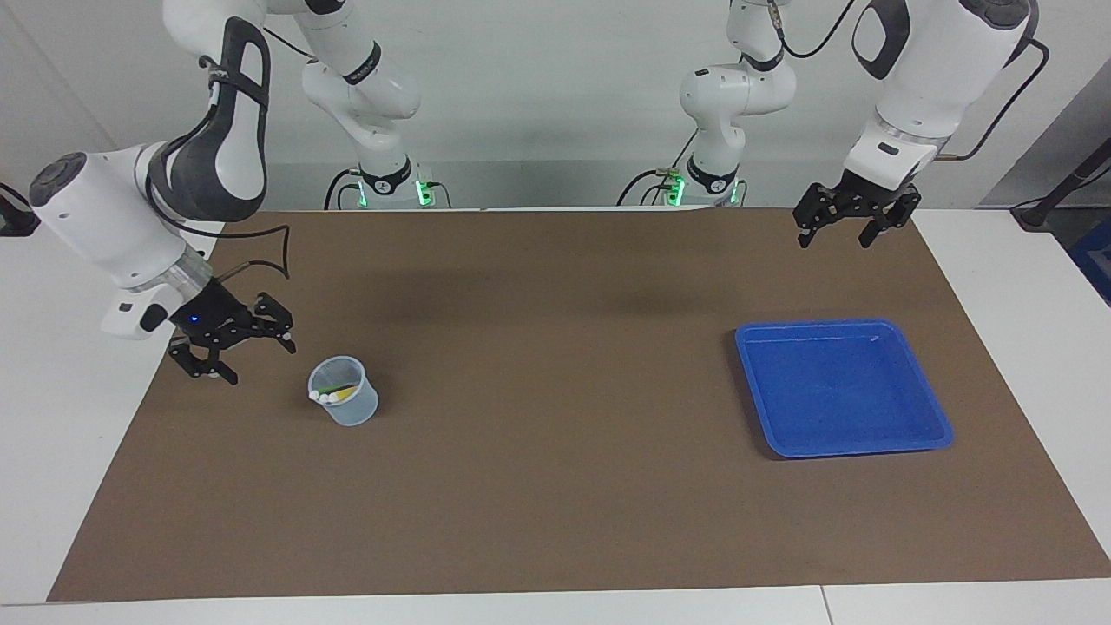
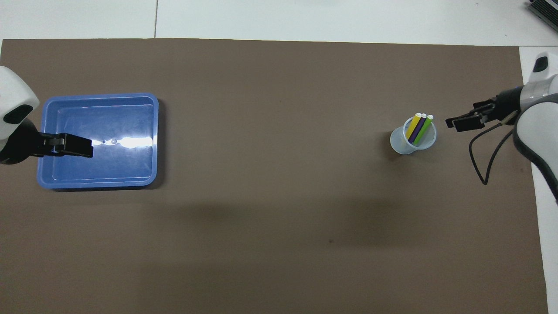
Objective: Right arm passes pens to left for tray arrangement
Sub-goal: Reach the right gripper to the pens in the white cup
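Three pens [image 2: 419, 127], yellow, purple and green with white tips, stand leaning in a small translucent cup [image 2: 404, 144] toward the right arm's end of the table; their tips [image 1: 324, 397] stick out past the cup's [image 1: 351, 408] rim. My right gripper [image 1: 252, 363] hangs open and empty just beside the cup, well above the mat, and its tips [image 2: 455, 124] stop short of the pens. The blue tray [image 1: 816, 325] lies empty toward the left arm's end, its rim [image 2: 100, 94] in plain sight. My left gripper [image 1: 833, 239] waits open, raised well above the mat, and it [image 2: 83, 148] overlaps the tray from above.
A brown mat [image 1: 555, 347] covers most of the white table [image 1: 52, 365]. A black cable [image 2: 484, 161] loops down from the right wrist near the cup.
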Motion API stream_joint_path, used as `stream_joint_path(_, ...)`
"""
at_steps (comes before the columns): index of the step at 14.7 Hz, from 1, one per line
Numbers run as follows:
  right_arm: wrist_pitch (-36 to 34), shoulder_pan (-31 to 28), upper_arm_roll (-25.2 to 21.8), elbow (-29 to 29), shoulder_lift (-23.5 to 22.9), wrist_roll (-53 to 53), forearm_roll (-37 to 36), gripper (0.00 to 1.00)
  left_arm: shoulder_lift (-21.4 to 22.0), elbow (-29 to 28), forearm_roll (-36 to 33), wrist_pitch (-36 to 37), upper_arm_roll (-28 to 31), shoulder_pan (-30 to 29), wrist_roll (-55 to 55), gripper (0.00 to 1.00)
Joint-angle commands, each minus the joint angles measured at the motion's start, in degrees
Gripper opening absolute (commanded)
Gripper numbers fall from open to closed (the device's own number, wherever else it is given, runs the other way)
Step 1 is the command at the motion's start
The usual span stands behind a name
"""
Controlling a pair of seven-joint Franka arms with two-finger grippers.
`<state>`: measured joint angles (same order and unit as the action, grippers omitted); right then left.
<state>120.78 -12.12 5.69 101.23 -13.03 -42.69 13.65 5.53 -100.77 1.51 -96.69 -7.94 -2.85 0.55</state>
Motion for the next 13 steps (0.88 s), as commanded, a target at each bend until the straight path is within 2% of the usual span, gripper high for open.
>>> stream_joint_path(1, 3.32, 2.44, 0.11, -0.86, -2.25, -3.61, -4.76, 1.00, 1.59, -1.80, -0.01, -1.22, -0.05, -0.58, -0.38, 0.99)
stream_joint_path(5, 4.73, 4.29, 0.11, -0.60, -3.49, -11.26, -6.78, 0.99, 1.59, -1.80, -0.01, -1.22, -0.05, -0.58, -0.38, 1.00)
stream_joint_path(7, 4.12, 4.30, 0.20, -0.51, -4.01, -12.67, -8.37, 0.95, 1.59, -1.80, -0.01, -1.49, -0.05, -0.58, -0.38, 0.99)
stream_joint_path(12, 0.79, 3.60, 0.20, -0.59, -3.93, -13.56, -8.38, 0.76, 1.50, -1.80, -0.01, -1.84, -0.05, -0.58, -0.38, 0.99)
stream_joint_path(13, 0.08, 3.42, 0.20, -0.59, -3.93, -13.56, -8.29, 0.69, 1.50, -1.80, -0.01, -1.84, -0.05, -0.58, -0.38, 0.99)
